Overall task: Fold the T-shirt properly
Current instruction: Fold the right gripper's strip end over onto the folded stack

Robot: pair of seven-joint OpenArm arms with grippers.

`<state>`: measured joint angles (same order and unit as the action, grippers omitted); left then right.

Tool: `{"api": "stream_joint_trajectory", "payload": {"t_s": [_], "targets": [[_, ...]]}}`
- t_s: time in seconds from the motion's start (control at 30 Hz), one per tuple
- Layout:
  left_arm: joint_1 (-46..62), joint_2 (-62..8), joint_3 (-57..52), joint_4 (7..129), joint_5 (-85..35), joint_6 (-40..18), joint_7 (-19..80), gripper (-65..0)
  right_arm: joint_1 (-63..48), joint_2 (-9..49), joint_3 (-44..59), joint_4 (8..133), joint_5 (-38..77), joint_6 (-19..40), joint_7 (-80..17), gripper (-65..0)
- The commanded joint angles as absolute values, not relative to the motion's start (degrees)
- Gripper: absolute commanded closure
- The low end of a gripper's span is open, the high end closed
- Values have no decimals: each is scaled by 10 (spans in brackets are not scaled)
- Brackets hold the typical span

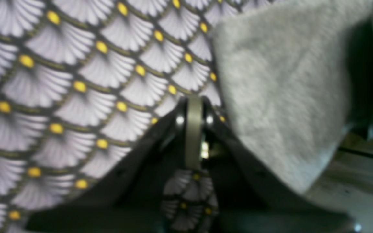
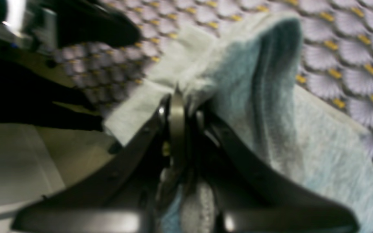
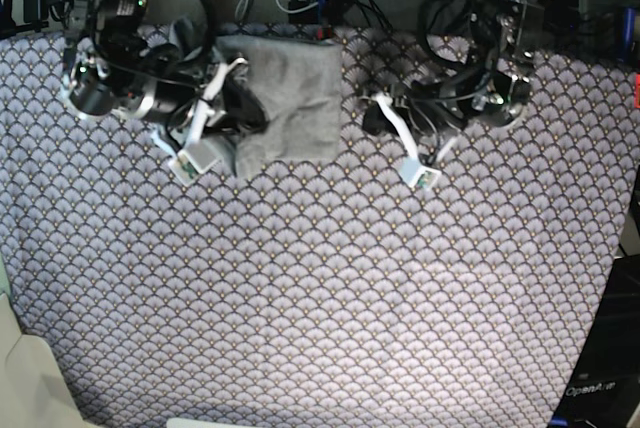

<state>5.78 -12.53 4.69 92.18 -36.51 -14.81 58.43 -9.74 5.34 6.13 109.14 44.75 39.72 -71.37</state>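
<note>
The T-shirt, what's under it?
Under the T-shirt is the table cloth, patterned with scallops, showing around its edges. Whatever lies beneath the middle of the shirt is covered, so I can't tell.

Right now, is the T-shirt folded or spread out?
Partly folded: the grey shirt is bunched into layers, with cloth pinched up in the right end effector and a flatter part lying beside it.

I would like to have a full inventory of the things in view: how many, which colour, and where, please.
T-shirt: 1, grey, partly folded, at the far edge of the table between and under the arms
Scallop-patterned tablecloth: 1, pale purple with dark outlines and yellow dots, under the T-shirt
Left end effector: 1, black, shut, just beside the T-shirt
Right end effector: 1, black, shut on T-shirt fabric
Arms: 2, black and silver, one at each side of the far edge
</note>
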Motion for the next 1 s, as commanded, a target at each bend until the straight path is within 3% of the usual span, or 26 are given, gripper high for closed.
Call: {"api": "stream_joint_trajectory", "payload": {"t_s": [0.0, 0.3, 0.57, 0.87, 0.97], "targets": [[51, -129, 45, 931, -371, -152, 577, 0, -86, 47, 53, 1100, 465, 400, -700, 0], [56, -125, 47, 931, -374, -152, 575, 0, -66, 19, -25, 1098, 461, 400, -698, 0], [56, -129, 45, 931, -374, -152, 577, 0, -63, 7, -29, 1055, 461, 400, -699, -6], [59, -129, 45, 931, -374, -152, 576, 0, -44, 7, -29, 1006, 465, 400, -702, -243], [59, -129, 45, 931, -371, -153, 577, 0, -39, 7, -32, 1008, 467, 400, -703, -277]]}}
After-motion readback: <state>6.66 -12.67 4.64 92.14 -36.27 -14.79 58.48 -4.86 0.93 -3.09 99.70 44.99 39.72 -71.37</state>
